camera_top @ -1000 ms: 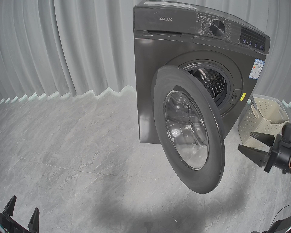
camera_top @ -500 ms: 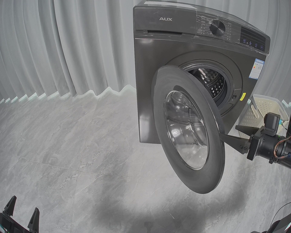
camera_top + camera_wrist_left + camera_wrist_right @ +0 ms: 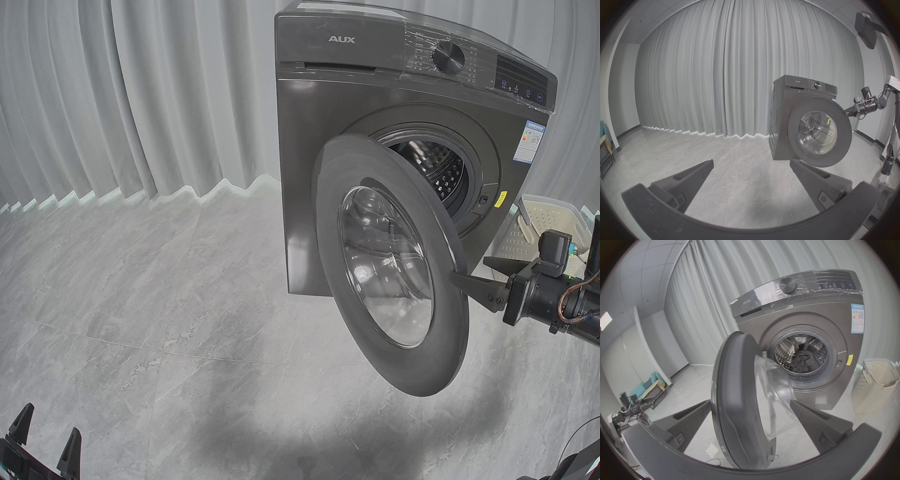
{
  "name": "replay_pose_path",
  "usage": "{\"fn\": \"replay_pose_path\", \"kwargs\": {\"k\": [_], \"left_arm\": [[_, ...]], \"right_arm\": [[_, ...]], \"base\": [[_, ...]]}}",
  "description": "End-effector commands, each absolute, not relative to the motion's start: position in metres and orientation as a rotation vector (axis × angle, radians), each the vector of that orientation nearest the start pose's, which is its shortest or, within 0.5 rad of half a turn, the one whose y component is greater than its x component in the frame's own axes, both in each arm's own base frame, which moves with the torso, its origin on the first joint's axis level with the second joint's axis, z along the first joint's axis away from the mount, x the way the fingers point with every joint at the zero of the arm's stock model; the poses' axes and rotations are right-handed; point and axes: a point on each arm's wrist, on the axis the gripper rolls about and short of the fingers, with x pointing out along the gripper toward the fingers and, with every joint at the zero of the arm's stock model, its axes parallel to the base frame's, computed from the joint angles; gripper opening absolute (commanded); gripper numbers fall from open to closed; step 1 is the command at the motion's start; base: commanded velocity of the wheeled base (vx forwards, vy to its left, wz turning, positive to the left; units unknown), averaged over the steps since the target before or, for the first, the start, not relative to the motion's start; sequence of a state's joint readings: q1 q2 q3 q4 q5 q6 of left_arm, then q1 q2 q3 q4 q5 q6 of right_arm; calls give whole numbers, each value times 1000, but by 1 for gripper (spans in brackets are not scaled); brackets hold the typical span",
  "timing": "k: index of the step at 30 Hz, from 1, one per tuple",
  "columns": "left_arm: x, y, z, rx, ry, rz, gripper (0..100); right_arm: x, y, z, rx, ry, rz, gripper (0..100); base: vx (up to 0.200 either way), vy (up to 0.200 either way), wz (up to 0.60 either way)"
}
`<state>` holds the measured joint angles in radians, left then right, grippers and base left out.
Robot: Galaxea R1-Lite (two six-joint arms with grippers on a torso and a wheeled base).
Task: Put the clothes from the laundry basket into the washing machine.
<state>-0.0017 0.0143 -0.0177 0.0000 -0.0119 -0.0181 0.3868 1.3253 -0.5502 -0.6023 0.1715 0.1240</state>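
Grey steel up front: the washing machine (image 3: pixel 350 187) stands with its round door (image 3: pixel 387 269) swung out toward the robot, and down in the drum (image 3: pixel 787 349) a dark heap of clothes (image 3: pixel 801 360) lies at the bottom. At 3 o'clock of the door sits the right gripper (image 3: pixel 473 275), fingers spread wide and straddling the door's free rim. One finger is on the outer face side, the other on the glass-bowl side, and nothing is clamped. That looks like a hook for swinging the door rather than a grasp, so the judgement is that loading is about done and shutting the door is the step in hand. The laundry basket (image 3: pixel 550 237) stands on the floor (image 3: pixel 156 300) at 3 o'clock of the machine, just beside its corner, its perforated wall bare where it shows. The door's arc back to the opening looks free. The tight spots are the basket close behind the right arm and the inner finger as the gap narrows. Low at 7 o'clock hangs the left gripper (image 3: pixel 50 420), fingers wide, holding nothing, well apart over open floor.
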Motion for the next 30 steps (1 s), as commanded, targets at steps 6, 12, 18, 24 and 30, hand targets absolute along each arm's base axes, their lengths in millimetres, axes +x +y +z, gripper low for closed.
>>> {"fn": "replay_pose_path", "kwargs": {"k": [6,12,18,24,30], "left_arm": [[-23,0,76,-20,-1,-14,100],[-23,0,76,-18,-1,-14,100],[-23,0,76,-18,-3,-14,100],[-23,0,76,-18,-1,-14,100],[-23,0,76,-20,-1,-14,100]], "right_arm": [[197,71,208,106,194,465,100],[207,42,213,96,160,325,100],[213,24,219,102,121,240,100],[221,6,221,105,115,148,100],[220,-6,220,82,114,100,100]], "base": [[0,0,0],[0,0,0],[0,0,0],[0,0,0],[0,0,0]]}}
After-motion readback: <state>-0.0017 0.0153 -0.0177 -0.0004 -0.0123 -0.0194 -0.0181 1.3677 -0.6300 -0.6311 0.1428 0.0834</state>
